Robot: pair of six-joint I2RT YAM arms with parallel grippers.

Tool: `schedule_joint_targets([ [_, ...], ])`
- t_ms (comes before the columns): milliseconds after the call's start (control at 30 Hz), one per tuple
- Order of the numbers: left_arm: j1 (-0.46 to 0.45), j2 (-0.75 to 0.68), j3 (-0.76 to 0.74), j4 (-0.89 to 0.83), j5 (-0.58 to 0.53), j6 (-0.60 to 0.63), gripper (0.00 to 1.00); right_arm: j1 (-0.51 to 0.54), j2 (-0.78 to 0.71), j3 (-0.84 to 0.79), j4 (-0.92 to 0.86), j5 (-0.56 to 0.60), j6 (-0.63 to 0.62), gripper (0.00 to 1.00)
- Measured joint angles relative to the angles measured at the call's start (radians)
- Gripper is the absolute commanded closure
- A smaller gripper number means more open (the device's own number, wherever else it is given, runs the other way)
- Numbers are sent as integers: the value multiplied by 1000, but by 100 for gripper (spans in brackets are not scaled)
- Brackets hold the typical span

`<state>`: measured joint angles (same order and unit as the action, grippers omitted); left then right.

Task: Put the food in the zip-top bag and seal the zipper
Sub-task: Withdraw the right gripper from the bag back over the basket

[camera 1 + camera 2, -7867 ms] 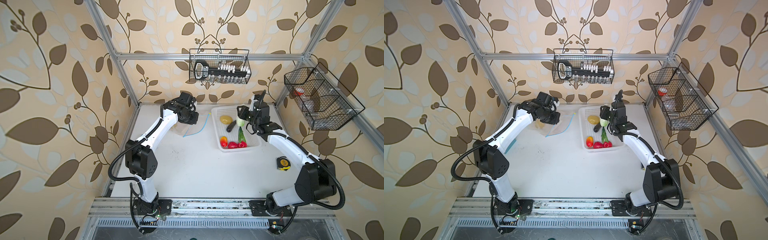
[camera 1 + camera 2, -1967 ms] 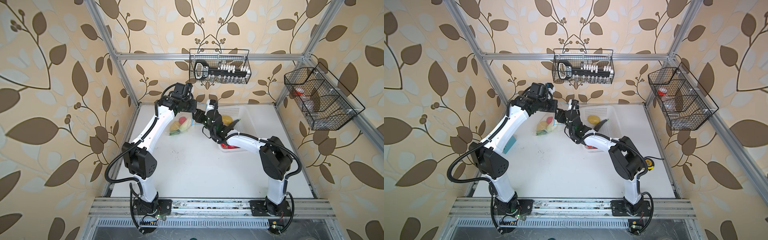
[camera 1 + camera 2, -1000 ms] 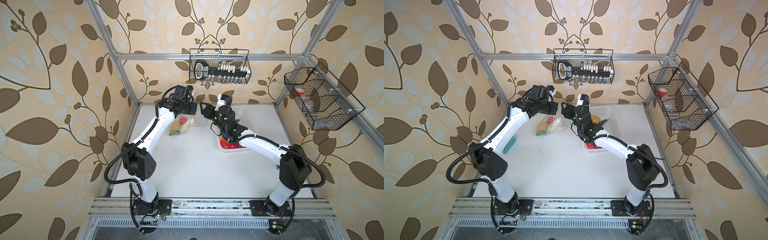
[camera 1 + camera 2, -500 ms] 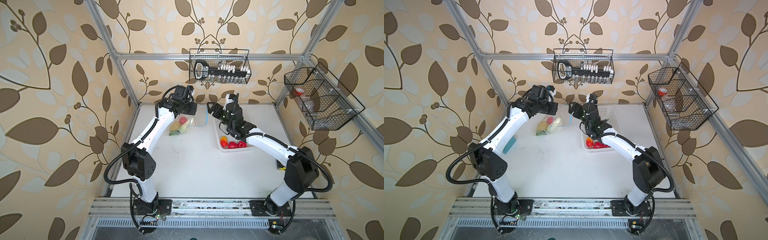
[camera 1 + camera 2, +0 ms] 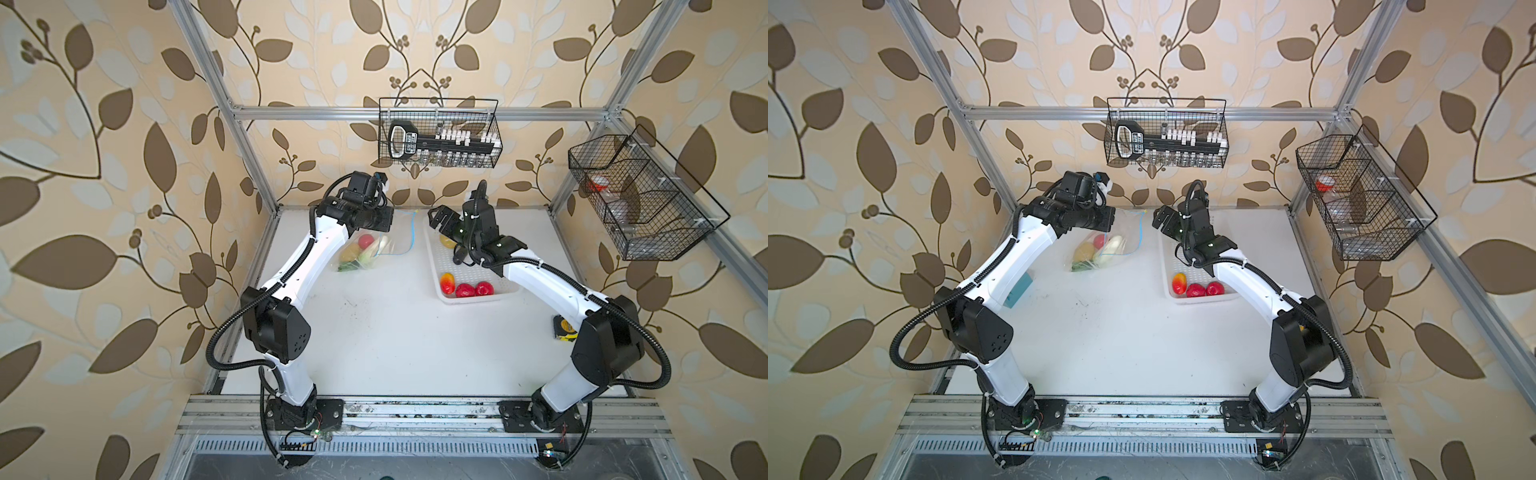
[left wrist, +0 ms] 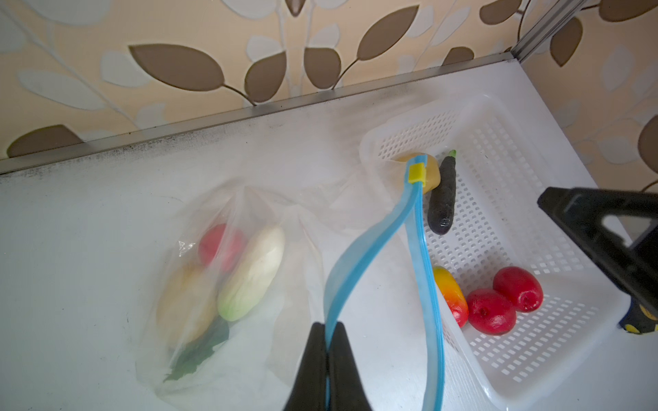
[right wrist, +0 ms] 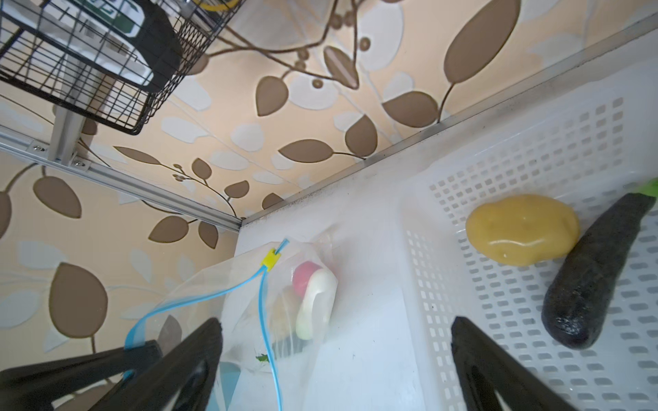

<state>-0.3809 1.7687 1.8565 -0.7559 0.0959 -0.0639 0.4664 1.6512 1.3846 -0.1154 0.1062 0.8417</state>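
Observation:
The clear zip-top bag (image 5: 365, 251) (image 6: 285, 249) lies at the back left of the table. It holds a red tomato (image 6: 217, 245), a white-green cabbage (image 6: 252, 274), a potato (image 6: 185, 306) and a green leaf (image 6: 199, 352). My left gripper (image 6: 327, 325) (image 5: 388, 220) is shut on one lip of the blue zipper (image 6: 359, 256), holding the mouth apart. My right gripper (image 7: 334, 323) (image 5: 440, 216) hangs open and empty between the bag and the white basket (image 5: 478, 300). In the basket lie a potato (image 7: 521, 229), an eggplant (image 7: 598, 277), a mango (image 6: 450, 291) and two tomatoes (image 6: 489, 311).
A yellow tape measure (image 5: 563, 330) lies near the right edge behind the right arm. A teal block (image 5: 1017, 291) sits by the left arm. Two black wire baskets (image 5: 438, 139) (image 5: 640, 199) hang on the back and right walls.
Over the last second my right gripper has drawn back from the bag's mouth toward the basket and opened wide. The left gripper has kept its hold on the zipper.

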Motion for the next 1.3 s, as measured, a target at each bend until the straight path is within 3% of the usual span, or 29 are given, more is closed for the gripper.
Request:
schedule_joint_targets([
  [300, 0, -4, -14, -1, 1, 24, 100, 0, 81, 167, -251, -7, 6, 0],
  [467, 0, -13, -27, -2, 7, 34, 100, 1, 74, 154, -308, 14, -2, 0],
  [700, 0, -25, -58, -3, 10, 35, 100, -84, 27, 60, -306, -100, -30, 0],
  [967, 0, -46, -76, -3, 10, 36, 100, -108, -52, 28, -374, -91, -89, 0],
  [1300, 0, -63, -117, -5, 10, 59, 100, -140, -13, 108, -589, -7, -201, 0],
])
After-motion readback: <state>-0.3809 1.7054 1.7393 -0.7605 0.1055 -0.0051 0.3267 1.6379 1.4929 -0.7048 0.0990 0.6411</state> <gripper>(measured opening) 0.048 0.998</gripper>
